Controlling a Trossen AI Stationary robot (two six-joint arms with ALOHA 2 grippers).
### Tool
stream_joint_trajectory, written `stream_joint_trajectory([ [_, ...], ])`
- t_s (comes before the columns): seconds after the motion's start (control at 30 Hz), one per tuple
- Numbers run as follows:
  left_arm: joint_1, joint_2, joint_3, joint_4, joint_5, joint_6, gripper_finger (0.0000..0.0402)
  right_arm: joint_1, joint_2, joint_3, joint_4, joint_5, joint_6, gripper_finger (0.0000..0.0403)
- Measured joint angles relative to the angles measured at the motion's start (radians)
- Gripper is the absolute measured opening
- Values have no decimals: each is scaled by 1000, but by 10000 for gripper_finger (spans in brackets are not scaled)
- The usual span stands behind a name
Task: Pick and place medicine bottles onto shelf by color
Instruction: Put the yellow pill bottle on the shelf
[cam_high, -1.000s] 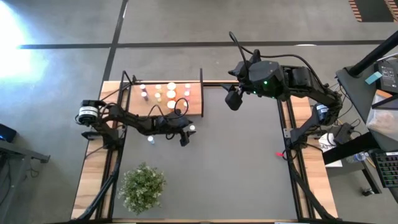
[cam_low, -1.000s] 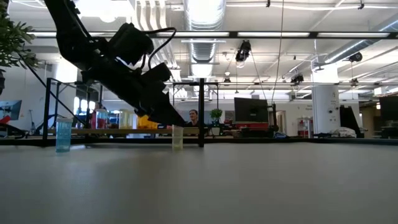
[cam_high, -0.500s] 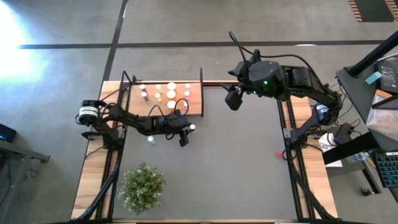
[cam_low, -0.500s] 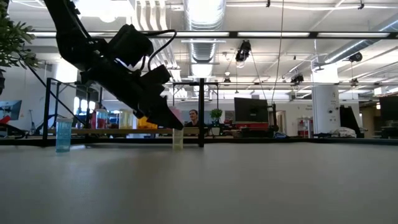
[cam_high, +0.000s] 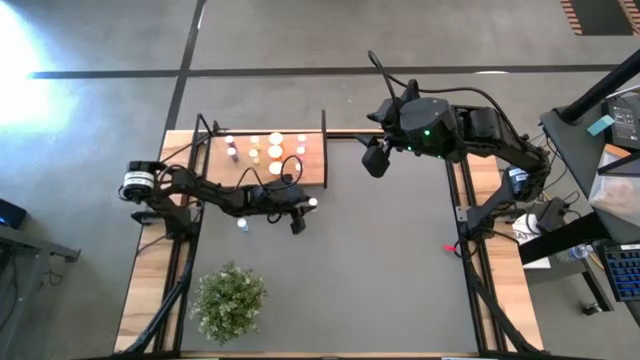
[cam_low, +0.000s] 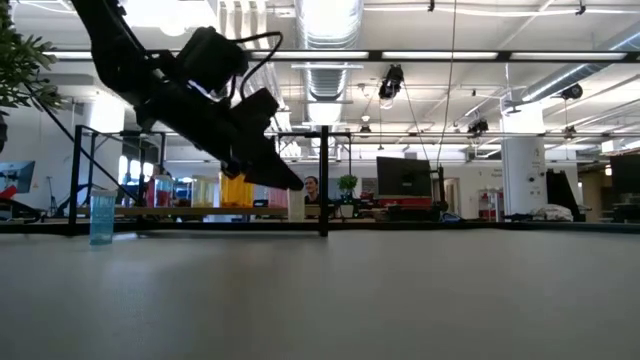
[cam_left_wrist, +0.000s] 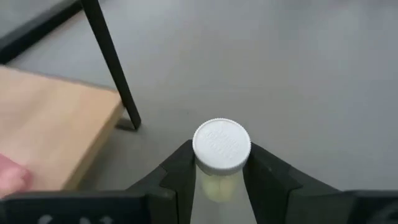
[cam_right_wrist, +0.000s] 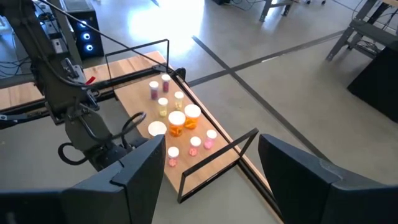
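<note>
White cap, pale yellowish body: the small bottle (cam_left_wrist: 221, 149) sits pinched between the two dark fingers of the left gripper (cam_high: 303, 211), just off the near right corner of the shelf (cam_high: 313, 172), by the corner rod (cam_left_wrist: 112, 62). In the low view the bottle (cam_low: 296, 204) looks lifted clear of the table (cam_high: 400, 270), though the gap under it is hard to read. Fingers (cam_left_wrist: 177, 177) clamp the body right below the cap, a sound hold: the cap rim stops it sliding down. Judging by look, it is light, rigid plastic, smooth-sided, so it could twist or slip if squeezed off-centre; small base, tips easily when set down. Other bottles (cam_right_wrist: 176, 121) stand on the shelf in a cluster, orange, pink and pale ones, so a placement spot near the pale ones seems to be what is called for. One more small bottle (cam_high: 241, 224) stands on the table just in front of the shelf, beside the left arm. Right gripper (cam_high: 376, 158) hangs idle just past the shelf's right edge, fingers (cam_right_wrist: 140, 180) spread wide, nothing in them. A green plant (cam_high: 229, 298) is well in front of the shelf.
</note>
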Motion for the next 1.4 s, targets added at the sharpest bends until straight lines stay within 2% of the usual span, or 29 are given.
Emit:
stream_joint_trajectory([
  [0.17, 0, -68, -15, -2, -4, -6, 100, 0, 0, 0, 0, 0, 0, 249],
  [0.27, -1, -126, -51, -4, -47, -53, 100, 0, 0, 0, 0, 0, 0, 249],
  [0.53, -8, -399, -204, -57, -148, -78, 100, 0, 0, 0, 0, 0, 0, 249],
  [0.73, -8, -615, -247, -307, -208, -158, 100, 0, 0, 0, 0, 0, 0, 249],
  [0.9, -8, -722, -241, -499, -291, -207, 100, 0, 0, 0, 0, 0, 0, 249],
  [1.03, -8, -776, -245, -581, -384, -213, 100, 0, 0, 0, 0, 0, 0, 249],
  [1.17, -8, -786, -245, -631, -473, -283, 100, 0, 0, 0, 0, 0, 0, 249],
  [1.3, -6, -743, -249, -631, -559, -297, 100, 0, 0, 0, 0, 0, 0, 249],
  [1.4, -4, -689, -249, -631, -600, -385, 100, 0, 0, 0, 0, 0, 0, 249],
])
